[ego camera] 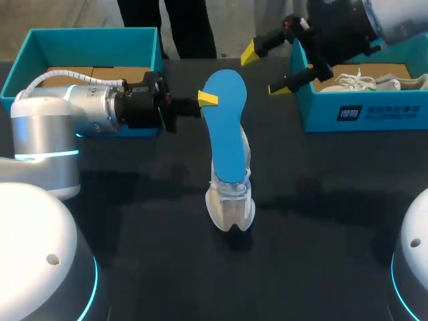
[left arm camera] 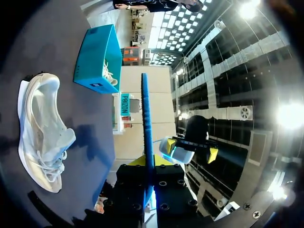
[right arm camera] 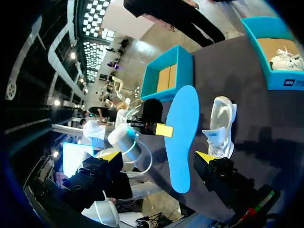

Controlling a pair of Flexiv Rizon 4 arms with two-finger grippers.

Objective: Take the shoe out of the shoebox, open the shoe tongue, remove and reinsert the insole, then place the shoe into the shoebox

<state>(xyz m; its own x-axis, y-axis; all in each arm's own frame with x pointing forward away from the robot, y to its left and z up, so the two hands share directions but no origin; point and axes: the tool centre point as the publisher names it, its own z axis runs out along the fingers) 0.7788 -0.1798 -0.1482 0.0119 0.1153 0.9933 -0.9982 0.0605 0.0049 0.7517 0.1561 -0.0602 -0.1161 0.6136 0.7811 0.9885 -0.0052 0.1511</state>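
Insole (ego camera: 224, 127): light, thin, probably floppy (pinch it near the edge).
Left gripper (ego camera: 206, 100): clamped on insole.
Right gripper (ego camera: 263, 70): spread wide, empty.

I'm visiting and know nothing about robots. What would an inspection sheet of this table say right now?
Surface: dark table, white shoe resting on it.
Job's things: blue insole held above the shoe; left shoebox without a shoe, right shoebox holding a second shoe.
Clutter: nothing seen.
Grippers: left gripper shut on the insole; right gripper open, empty.
Cables: white cable on the left arm.
Surroundings: people standing behind the table, busy hall around.
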